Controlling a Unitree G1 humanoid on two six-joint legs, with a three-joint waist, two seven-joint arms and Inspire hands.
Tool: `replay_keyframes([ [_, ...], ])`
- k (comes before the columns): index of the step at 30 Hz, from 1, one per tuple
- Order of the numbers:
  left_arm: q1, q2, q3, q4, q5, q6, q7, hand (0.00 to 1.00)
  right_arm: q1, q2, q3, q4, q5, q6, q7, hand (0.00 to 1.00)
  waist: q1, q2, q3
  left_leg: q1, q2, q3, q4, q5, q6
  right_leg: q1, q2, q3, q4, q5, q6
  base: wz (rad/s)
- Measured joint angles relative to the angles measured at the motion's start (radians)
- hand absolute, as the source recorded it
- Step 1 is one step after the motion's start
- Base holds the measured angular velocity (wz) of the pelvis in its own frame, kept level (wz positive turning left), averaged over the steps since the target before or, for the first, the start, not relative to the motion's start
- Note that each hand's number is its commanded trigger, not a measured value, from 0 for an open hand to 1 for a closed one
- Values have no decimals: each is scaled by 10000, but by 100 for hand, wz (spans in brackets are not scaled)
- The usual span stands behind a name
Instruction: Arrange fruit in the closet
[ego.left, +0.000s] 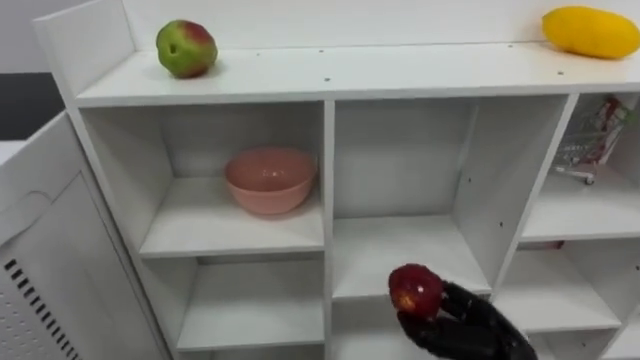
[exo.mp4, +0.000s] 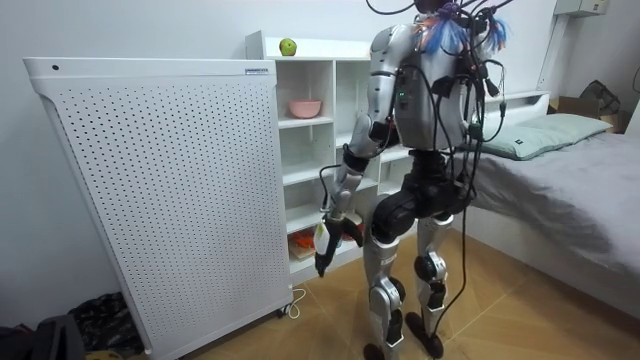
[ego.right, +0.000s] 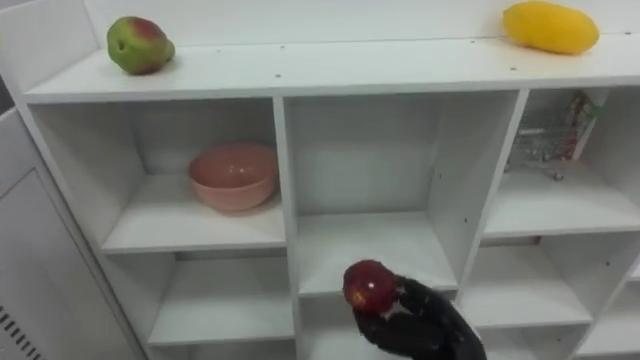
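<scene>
My right hand is shut on a dark red apple, holding it up in front of the middle column of the white closet, level with the shelf below the empty middle compartment. On the closet's top sit a green-and-red fruit at the left and a yellow mango at the far right. In the room view I stand facing the closet, and my left hand hangs at my side with straight fingers and nothing in it.
A pink bowl sits in the upper left compartment. A small wire shopping cart stands in the upper right one. A white perforated panel stands left of the closet. A bed is to my right.
</scene>
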Motion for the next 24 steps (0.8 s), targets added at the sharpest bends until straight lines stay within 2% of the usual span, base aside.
replay_keyframes([
  [3, -246, 1, -258, 499, -350, -46, 39, 0, -318, 19, 16, 773, 66, -57, -87, 100, 37, -17, 37, -853, -102, 42, 432, 40, 70, -899, -259, -101, 526, -24, -29, -2],
  [5, -442, -2, -559, 734, -690, -81, 156, 0, -583, 41, 32, 1301, 223, -134, -166, 100, 48, -54, 102, -1247, -158, 51, 665, 61, 106, -1316, -306, -95, 797, -40, -45, 6],
  [7, -748, 2, -768, 1004, -1229, -138, 372, 0, -980, 38, 29, 1938, 271, -270, -186, 100, 138, -119, 248, -1864, -186, 35, 1051, 34, 142, -1896, -418, -84, 1205, -94, -93, 6],
  [10, -988, 7, -1039, 1043, -1932, -189, 514, 0, -1181, 37, 26, 2362, 638, -346, -408, 100, 327, -202, 294, -2683, -207, 30, 1486, 23, 147, -2714, -493, -38, 1649, -140, -143, 13],
  [13, -1075, 3, -1096, 1036, -2317, -263, 693, 0, -1613, 33, 42, 2973, 791, -370, -494, 100, 494, -253, 311, -3364, -318, 20, 1815, 25, 147, -3492, -626, 26, 2172, -216, -200, 8],
  [17, -1043, 30, -1141, 1050, -2325, -357, 873, 0, -1972, -23, 38, 3155, 814, -421, -596, 100, 543, -341, 342, -4186, -365, -59, 2225, 35, 138, -4310, -769, 1, 2711, -323, -279, 12],
  [22, -1035, 55, -1307, 1188, -2239, -257, 894, 0, -2559, -217, -80, 3597, 2017, -453, -784, 100, 552, -381, 345, -5435, -277, -175, 3200, -47, 68, -5228, -771, -238, 3278, -446, -419, 15],
  [24, -1043, 108, -1661, 1216, -2231, -153, 922, 0, -2768, -287, -50, 3717, 2249, -456, -831, 100, 622, -400, 351, -5801, -206, -198, 3593, -165, 41, -5523, -761, -285, 3560, -516, -475, 3],
])
